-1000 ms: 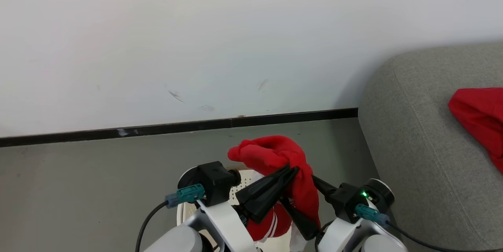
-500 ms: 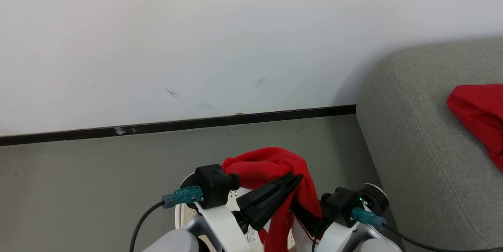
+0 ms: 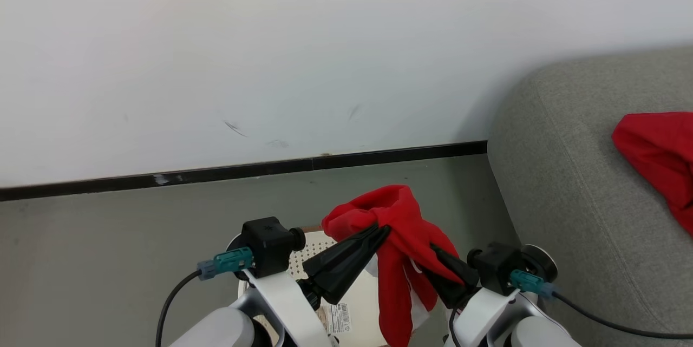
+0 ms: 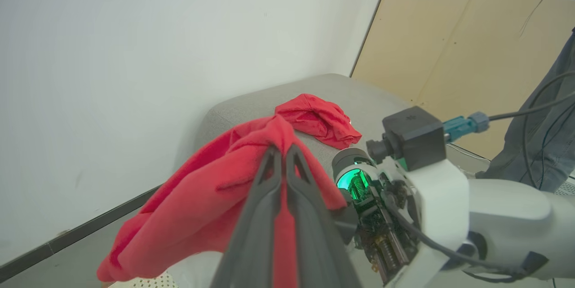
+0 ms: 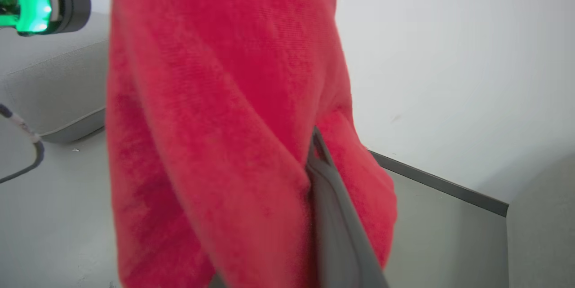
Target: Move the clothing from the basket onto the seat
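**Item 1: red garment** (image 3: 398, 217). Soft bright red fabric, bunched at the top and held up over the basket. A long fold hangs down in front of the basket's interior. Whether the lower end touches the basket cannot be told.

**Item 2: left gripper** (image 3: 380, 229). Its fingers are clenched on the upper bunch of the red garment. In the left wrist view the two dark fingers (image 4: 265, 189) meet at the tips, with fabric pinched between them.

**Item 3: right gripper** (image 3: 434, 251). Its fingers show apart with a band of the red cloth between them, with the tips buried in the garment's right side, grasping it. In the right wrist view the cloth drapes over the fingers (image 5: 330, 207).

**Item 4: basket** (image 3: 304, 254). Cream perforated plastic, standing on the grey floor (image 3: 108, 249) below both grippers. A barcode label (image 3: 335, 317) shows on it.

**Item 5: sofa** (image 3: 563, 184). Grey woven upholstery with a rounded corner. It stands to the right of the basket, against the white wall (image 3: 270, 54).

**Item 6: second red garment** (image 3: 658, 155). It lies crumpled on the sofa's seat, well apart from the basket.

**Item 7: person** (image 4: 550, 135). Stands at the right edge of the left wrist view, one hand raised and holding a small white device
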Tool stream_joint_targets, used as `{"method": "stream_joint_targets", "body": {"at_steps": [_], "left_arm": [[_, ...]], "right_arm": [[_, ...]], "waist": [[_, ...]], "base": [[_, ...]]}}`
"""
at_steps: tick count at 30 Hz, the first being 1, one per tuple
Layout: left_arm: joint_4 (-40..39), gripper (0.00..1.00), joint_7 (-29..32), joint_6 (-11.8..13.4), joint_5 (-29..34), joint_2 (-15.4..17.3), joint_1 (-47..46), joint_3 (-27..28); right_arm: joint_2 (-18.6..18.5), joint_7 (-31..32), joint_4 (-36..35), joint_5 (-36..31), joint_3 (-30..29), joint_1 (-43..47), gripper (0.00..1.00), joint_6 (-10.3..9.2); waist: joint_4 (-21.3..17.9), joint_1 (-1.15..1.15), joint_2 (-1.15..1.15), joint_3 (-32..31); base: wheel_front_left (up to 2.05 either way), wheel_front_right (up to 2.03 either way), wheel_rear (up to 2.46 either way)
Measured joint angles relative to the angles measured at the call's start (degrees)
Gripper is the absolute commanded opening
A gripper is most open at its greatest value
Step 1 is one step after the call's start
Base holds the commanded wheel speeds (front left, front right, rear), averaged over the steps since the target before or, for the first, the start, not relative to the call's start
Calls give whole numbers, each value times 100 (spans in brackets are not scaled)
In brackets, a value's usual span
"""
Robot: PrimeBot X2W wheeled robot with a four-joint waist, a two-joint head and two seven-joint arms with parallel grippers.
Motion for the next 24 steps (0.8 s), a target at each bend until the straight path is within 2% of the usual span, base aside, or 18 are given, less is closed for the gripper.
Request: {"method": "stream_joint_targets", "body": {"at_steps": [1,2,24], "left_arm": [[11,95,-29,0,0,14,1,20],[20,100,-31,0,0,33,3,30],[182,100,-560,0,212,136,354,56]], "right_arm": [[-5,0,-1,11,-23,0,0,0],[-10,0,-4,12,-45,-1,0,0],[-196,0,-98,11,-435,12,0,0]], "waist": [[-5,0,0,1],[-10,0,0,2],[-153,0,0,-64]], "base": [[0,0,0],[0,0,0],[0,0,0]]}}
